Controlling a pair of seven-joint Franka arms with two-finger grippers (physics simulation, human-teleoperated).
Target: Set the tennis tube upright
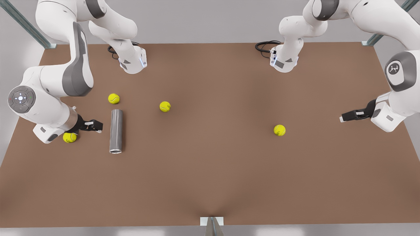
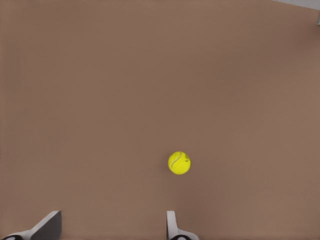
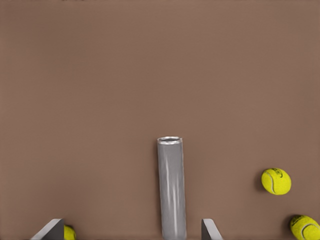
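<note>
Tennis tube flat on the brown surface near its edge at the front view's left, long axis crosswise to the right gripper just beside it, jaws wide; left gripper waiting, jaws wide, by the opposite edge.

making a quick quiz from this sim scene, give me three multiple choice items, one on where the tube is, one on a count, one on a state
1. Where does the tennis tube lie?
A. on the front view's left, beside the right gripper
B. on the front view's right, under the left gripper
C. at the table's middle

2. How many tennis balls are on the table?
A. two
B. five
C. six

3. How is the tube now?
A. upright
B. lying on its side
C. lifted off the table

Answers: 1 A, the right wrist view shows the tube between that gripper's open jaws. 2 B, the front view shows four and the right arm hides a fifth. 3 B, its length rests flat on the table.
</note>
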